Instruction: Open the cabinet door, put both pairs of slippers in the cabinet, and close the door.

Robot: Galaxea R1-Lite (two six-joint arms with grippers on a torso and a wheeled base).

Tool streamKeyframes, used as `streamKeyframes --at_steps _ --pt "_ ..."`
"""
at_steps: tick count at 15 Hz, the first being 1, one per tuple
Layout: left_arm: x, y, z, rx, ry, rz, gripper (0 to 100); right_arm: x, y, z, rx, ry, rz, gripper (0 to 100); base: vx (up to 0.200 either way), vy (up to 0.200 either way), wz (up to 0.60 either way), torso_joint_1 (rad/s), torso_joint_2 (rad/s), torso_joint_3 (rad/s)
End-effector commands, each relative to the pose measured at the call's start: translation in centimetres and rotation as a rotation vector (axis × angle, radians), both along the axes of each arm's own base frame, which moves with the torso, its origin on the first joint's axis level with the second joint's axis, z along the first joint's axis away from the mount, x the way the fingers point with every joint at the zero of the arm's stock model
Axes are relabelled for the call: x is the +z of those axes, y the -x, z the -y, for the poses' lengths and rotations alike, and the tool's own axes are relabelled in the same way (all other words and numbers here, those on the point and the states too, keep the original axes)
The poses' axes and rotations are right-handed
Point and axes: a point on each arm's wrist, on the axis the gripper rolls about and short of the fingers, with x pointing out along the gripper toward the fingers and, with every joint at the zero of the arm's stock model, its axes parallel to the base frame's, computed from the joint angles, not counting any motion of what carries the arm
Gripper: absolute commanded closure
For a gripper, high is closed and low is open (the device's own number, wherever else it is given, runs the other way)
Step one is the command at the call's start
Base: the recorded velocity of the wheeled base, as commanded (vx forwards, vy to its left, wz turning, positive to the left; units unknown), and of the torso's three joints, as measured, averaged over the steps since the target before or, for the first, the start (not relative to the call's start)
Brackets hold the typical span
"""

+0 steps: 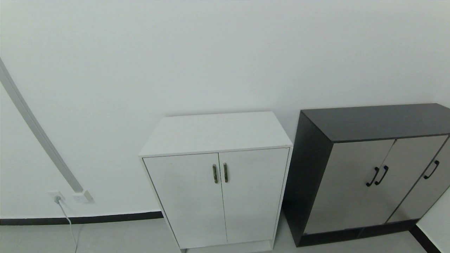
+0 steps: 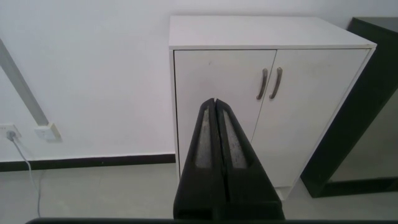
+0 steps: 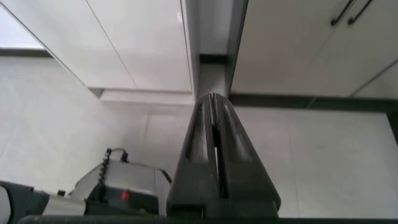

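White wall behind, we see the white cabinet (image 1: 216, 179) standing fully closed, a black cabinet (image 1: 351, 123) just beside it. Our left end effector (image 2: 215, 101) faces it, clenched; our right end effector (image 3: 214, 96), also clenched, hangs over the floor (image 3: 323, 162).

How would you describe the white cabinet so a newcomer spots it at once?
Two cabinets stand side by side against the white wall. The white cabinet is the narrower one on the robot's left, both doors shut. Unlike the black cabinet with grey doors and black handles, it is all white with two metal handles at its centre.
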Motion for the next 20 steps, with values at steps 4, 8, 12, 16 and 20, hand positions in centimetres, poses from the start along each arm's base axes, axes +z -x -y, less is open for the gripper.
streamKeyframes --at_steps 4,8,12,16,20 --pt "0.0 0.0 0.0 0.002 0.0 -0.001 100 0.1 0.8 0.2 -0.069 -0.018 0.112 100 0.0 0.0 0.0 0.0 0.0 0.0" --pt "0.0 0.0 0.0 0.002 0.0 -0.001 100 0.0 1.8 0.3 -0.14 -0.031 0.235 100 0.0 0.0 0.0 0.0 0.0 0.0" --pt "0.0 0.0 0.0 0.002 0.0 -0.001 100 -0.1 2.8 0.3 -0.173 -0.042 0.361 100 0.0 0.0 0.0 0.0 0.0 0.0" --pt "0.0 0.0 0.0 0.001 0.0 -0.001 100 -0.2 3.3 0.2 -0.206 -0.045 0.426 100 0.0 0.0 0.0 0.0 0.0 0.0" --pt "0.0 0.0 0.0 0.002 0.002 -0.001 100 -0.2 3.3 0.3 -0.262 -0.102 0.43 100 0.0 0.0 0.0 0.0 0.0 0.0"
